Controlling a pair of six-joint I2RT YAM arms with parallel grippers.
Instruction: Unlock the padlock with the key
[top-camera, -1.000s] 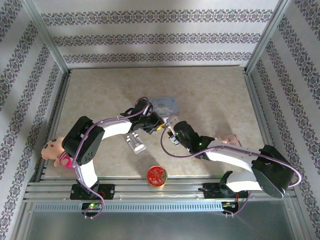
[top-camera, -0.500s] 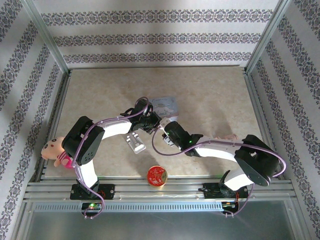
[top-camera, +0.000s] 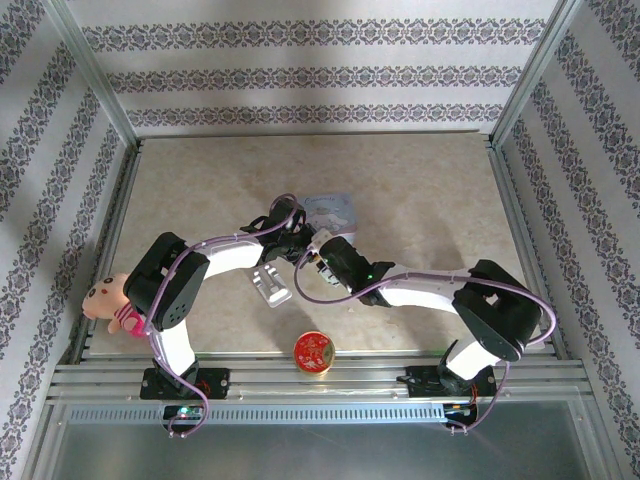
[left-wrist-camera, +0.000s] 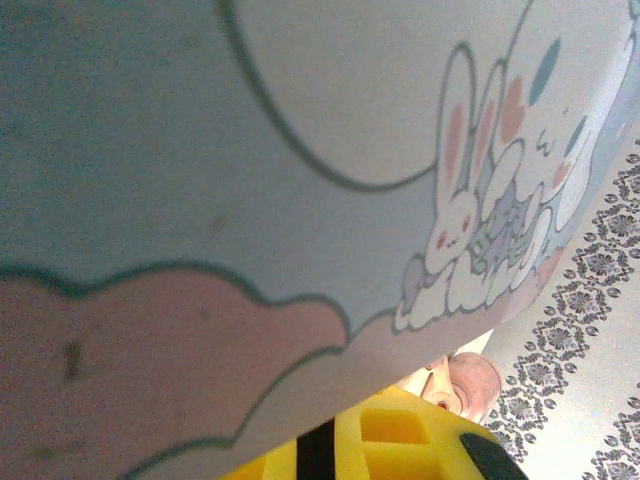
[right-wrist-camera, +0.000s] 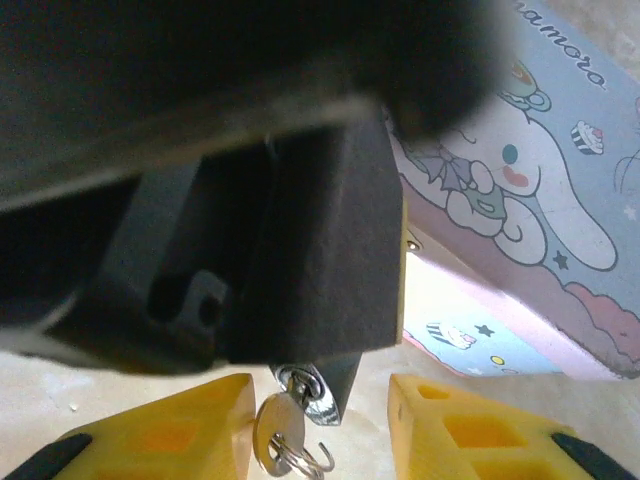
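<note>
- Left wrist view: left gripper, fingers pressed together, close against the pastel tin box.
- Right wrist view: tiny dark padlock pokes out below that pinch, key hanging from it.
- Right gripper straddles the key, fingers spread, not gripping; closing off-centre could knock the key out or twist the padlock loose.

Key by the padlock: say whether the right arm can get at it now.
Probably yes: the key hangs just below the padlock, in the gap between the right gripper's open jaws, with nothing blocking it.
</note>
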